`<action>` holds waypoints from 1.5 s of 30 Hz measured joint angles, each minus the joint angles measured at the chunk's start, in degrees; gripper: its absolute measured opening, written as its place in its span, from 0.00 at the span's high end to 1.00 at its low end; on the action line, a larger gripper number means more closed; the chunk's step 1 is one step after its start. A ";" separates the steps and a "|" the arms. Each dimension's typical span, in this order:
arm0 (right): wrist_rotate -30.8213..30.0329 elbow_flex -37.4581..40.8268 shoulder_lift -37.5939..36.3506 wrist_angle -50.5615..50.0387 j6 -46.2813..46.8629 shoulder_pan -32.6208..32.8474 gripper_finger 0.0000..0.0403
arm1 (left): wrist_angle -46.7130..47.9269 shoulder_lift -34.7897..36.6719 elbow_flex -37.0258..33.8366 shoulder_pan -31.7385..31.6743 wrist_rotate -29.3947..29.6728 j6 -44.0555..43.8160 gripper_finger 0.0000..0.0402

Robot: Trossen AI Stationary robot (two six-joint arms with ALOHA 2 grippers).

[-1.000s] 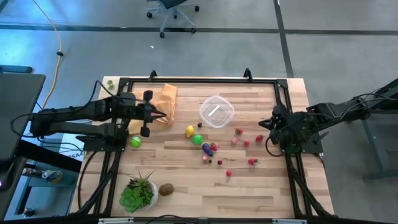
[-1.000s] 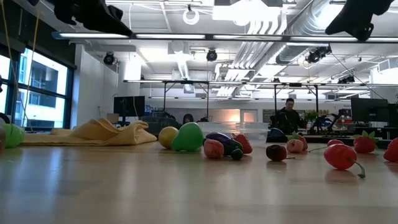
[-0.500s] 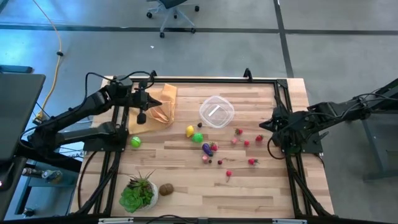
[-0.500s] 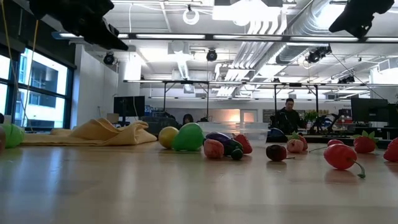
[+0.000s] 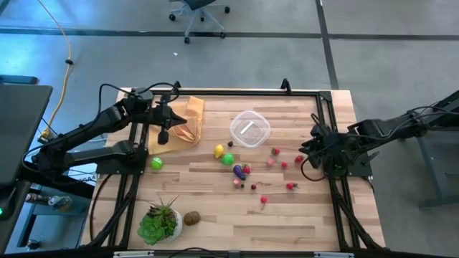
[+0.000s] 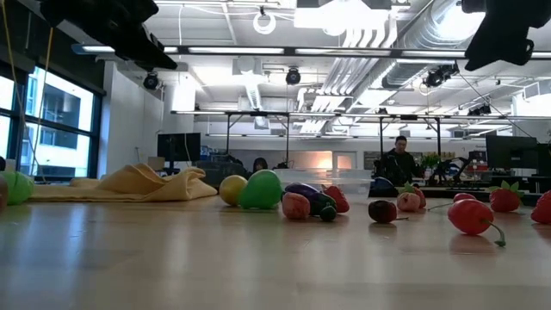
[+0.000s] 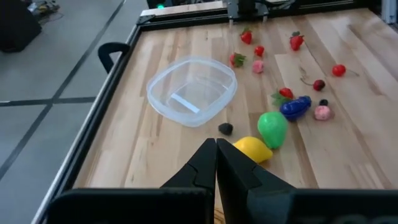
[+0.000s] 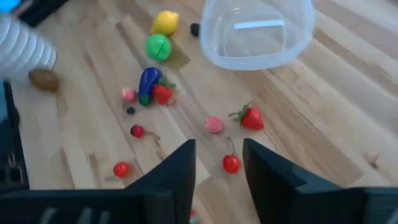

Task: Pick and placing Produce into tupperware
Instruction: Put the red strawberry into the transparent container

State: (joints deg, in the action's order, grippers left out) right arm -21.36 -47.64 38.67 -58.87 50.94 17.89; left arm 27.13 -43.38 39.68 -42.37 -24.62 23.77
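The clear tupperware (image 5: 249, 129) stands on the wooden table at the far middle, with nothing in it (image 7: 191, 98). Produce lies loose near it: a yellow piece (image 5: 219, 151), a green one (image 5: 228, 160), a purple one (image 5: 237, 172), red strawberries (image 5: 275, 151) and cherries (image 8: 231, 163), a green ball (image 5: 155, 163) and a brown piece (image 5: 191, 217). My left gripper (image 5: 166, 123) hangs shut above the tan cloth (image 5: 188, 118), holding nothing (image 7: 216, 155). My right gripper (image 5: 308, 147) hovers open at the table's right (image 8: 219, 165), above the red pieces, with nothing between its fingers.
A leafy plant in a white pot (image 5: 159, 222) stands at the near left. A black frame (image 5: 229, 93) runs along the table's edges. Bare wood lies along the near edge (image 5: 287, 229). People sit in the room beyond the table (image 6: 398, 151).
My left gripper has swung toward the table's far left corner, rolling a little, and has then kept still, shut throughout. My right gripper has opened in the last half second while sinking slightly and turning a little. No produce has moved.
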 joint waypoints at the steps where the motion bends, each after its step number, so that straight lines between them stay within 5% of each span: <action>1: -0.71 0.00 0.19 -0.12 1.97 0.00 0.67 | -0.01 0.00 0.00 0.00 0.21 -0.01 0.99; 14: 0.55 -10.03 13.39 -24.56 26.04 -4.39 0.65 | -0.02 0.00 0.00 0.00 0.24 -0.02 0.99; 22: 10.48 -5.81 21.97 -21.13 34.57 -5.88 0.65 | -0.02 0.00 0.00 0.00 0.26 -0.02 0.99; 45: 12.98 14.93 25.57 7.10 45.32 -5.93 0.65 | -0.02 0.00 0.00 0.00 0.26 -0.02 0.99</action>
State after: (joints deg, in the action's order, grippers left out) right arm -8.38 -32.71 64.25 -51.77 96.26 11.96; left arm 27.11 -43.38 39.68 -42.37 -24.36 23.75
